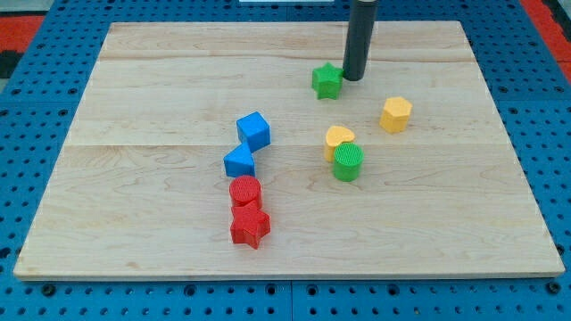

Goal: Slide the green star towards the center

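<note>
The green star (pixel 327 81) lies on the wooden board (pixel 161 98), above and right of the middle. My tip (pixel 353 78) stands just to the star's right, touching or nearly touching its right side. The dark rod rises from there out of the view's top.
A yellow hexagon block (pixel 396 114) lies to the right. A yellow heart (pixel 338 138) touches a green cylinder (pixel 348 161) below the star. A blue cube (pixel 254 130) and a blue triangle (pixel 239 162) sit left of centre. A red cylinder (pixel 244 192) and red star (pixel 250 225) lie below them.
</note>
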Action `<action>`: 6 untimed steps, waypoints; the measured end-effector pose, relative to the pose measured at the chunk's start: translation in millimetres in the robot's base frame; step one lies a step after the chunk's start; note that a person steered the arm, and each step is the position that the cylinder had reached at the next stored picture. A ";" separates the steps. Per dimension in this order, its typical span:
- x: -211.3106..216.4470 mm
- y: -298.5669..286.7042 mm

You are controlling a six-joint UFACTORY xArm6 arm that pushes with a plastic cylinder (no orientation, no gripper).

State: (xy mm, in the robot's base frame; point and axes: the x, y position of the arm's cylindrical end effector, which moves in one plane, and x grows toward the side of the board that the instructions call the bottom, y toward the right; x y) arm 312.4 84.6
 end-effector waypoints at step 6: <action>24.6 -69.9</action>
